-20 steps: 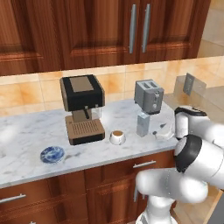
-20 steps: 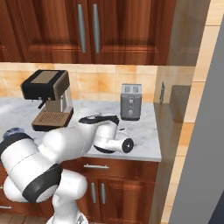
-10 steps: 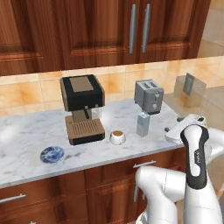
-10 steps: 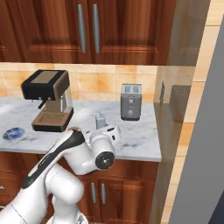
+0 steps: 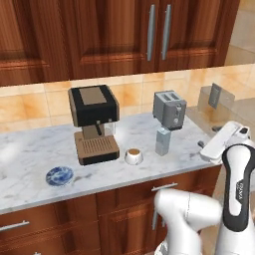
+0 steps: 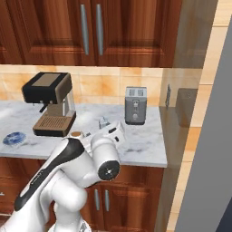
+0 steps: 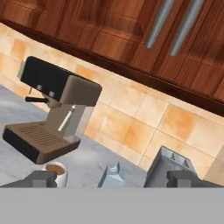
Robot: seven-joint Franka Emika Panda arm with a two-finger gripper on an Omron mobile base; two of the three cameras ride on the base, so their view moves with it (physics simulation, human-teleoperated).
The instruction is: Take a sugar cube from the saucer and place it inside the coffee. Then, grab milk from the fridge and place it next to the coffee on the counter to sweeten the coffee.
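You are facing the counter (image 5: 30, 169), a white-and-grey veined marble top over reddish-brown drawer fronts, with dark wooden wall cabinets (image 5: 114, 35) above a tan tiled backsplash. At the right edge of the right base view stands the grey side of the fridge (image 6: 213, 149).

The black and brown coffee machine (image 5: 93, 123) sits at the back of the counter, left of centre. To its right, against the backsplash, is the grey two-slot toaster (image 5: 169, 109).

Your arm's hand (image 5: 224, 142) hangs past the counter's right end in the left base view, raised above the worktop and well apart from the items. In the hand view the gripper (image 7: 111, 179) has its two dark tips spread wide with nothing between them, so it is released and empty.

The milk (image 5: 162, 141), a narrow pale grey-blue gabled carton, stands upright on the counter just in front of the toaster. The coffee (image 5: 133, 156), a small white cup with a brown surface, sits near the carton's left, in front of the machine's right corner. The saucer (image 5: 59, 176), blue-patterned, lies well apart to the left near the front edge; you cannot tell whether anything rests on it.
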